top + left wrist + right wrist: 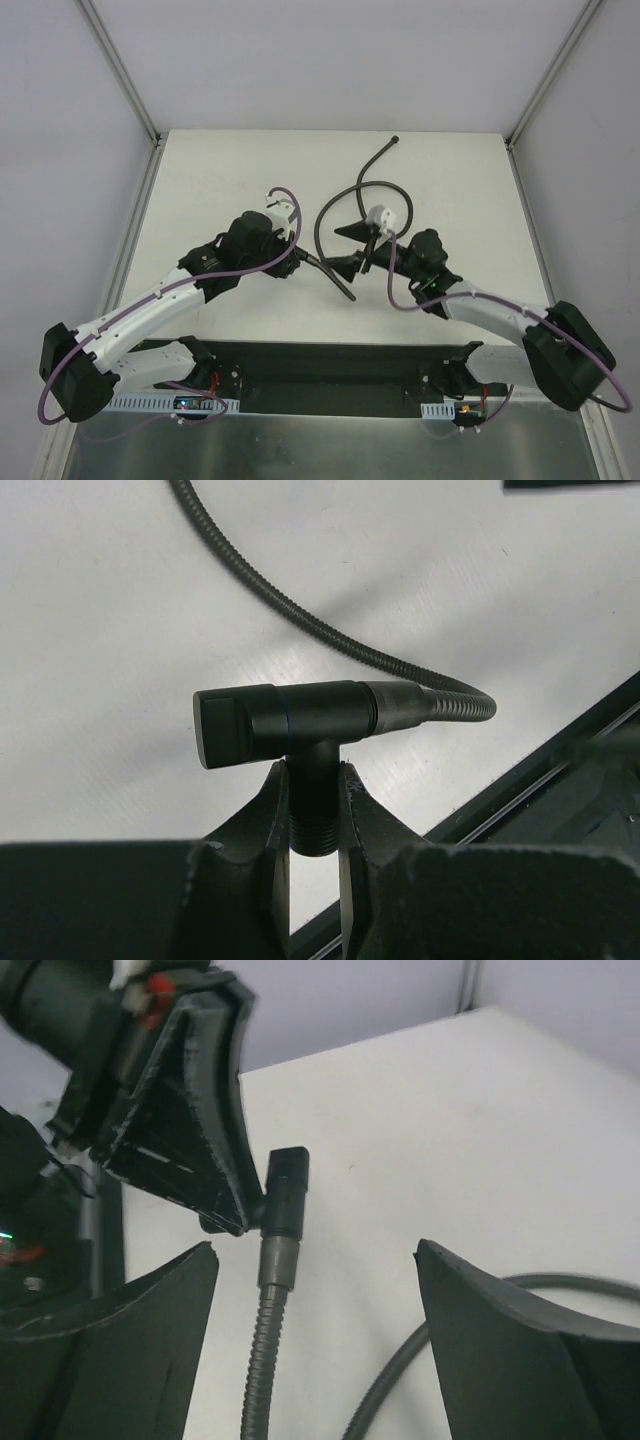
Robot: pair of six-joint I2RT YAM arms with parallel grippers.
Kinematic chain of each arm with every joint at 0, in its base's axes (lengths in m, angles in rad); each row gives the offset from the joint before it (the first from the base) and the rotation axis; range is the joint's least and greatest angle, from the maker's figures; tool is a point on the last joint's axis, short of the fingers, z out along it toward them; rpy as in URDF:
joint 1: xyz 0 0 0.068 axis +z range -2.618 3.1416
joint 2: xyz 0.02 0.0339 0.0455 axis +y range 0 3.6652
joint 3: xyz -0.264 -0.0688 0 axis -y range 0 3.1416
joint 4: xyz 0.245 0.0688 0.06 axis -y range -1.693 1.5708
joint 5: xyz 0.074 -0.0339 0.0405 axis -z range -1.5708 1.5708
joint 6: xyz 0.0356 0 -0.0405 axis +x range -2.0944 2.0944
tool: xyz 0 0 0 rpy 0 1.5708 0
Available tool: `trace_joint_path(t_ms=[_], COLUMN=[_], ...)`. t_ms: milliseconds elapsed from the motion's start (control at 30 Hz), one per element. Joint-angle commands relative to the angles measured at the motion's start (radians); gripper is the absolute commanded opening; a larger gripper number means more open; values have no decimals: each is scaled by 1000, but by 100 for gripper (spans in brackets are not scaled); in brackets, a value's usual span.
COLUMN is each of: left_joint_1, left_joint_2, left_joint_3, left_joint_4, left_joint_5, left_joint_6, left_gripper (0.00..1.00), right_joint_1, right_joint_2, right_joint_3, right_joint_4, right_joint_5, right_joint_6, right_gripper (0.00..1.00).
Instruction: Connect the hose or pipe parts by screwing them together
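Left wrist view, center: left tool (313, 780) pinches fitting (290, 720) by its stem, hose (300, 615) in its arm. Right tool (315, 1250) spread; unsupported hose's spring may loosen the joint.

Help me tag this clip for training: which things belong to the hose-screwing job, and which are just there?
Job:
T-shaped fitting, clamped in the left gripper
hose, its end at the fitting
right gripper, open

Just there:
purple cables
table

top: overhead, far | wrists: close, seemingly opposed, both show fitting (285, 720)
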State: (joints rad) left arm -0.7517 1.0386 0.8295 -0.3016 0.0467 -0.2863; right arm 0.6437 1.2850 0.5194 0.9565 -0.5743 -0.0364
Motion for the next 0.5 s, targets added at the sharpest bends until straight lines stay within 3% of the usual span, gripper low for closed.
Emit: trace_joint_path(t_ms=[0,133,267,467], left_joint_1=[9,14,15,15], left_joint_2=[18,32,38,57], left_joint_3=[74,89,108,134], left_joint_4=[-7,-11,-27,-51], left_joint_5=[8,41,53,74], left_joint_6=[-39,-59,-65,-70], left_gripper=[0,0,0,0], right_joint_1=[233,356,479,531], right_joint_2=[-160,-158,-58,92], right_joint_3=[-100,-136,-122,-78], right_joint_4=[-151,-117,-64,65], right_joint_5=[328,447,661,787], right_joint_6=[-778,-1101,-1284,-1395], right_gripper=[85,88,89,82])
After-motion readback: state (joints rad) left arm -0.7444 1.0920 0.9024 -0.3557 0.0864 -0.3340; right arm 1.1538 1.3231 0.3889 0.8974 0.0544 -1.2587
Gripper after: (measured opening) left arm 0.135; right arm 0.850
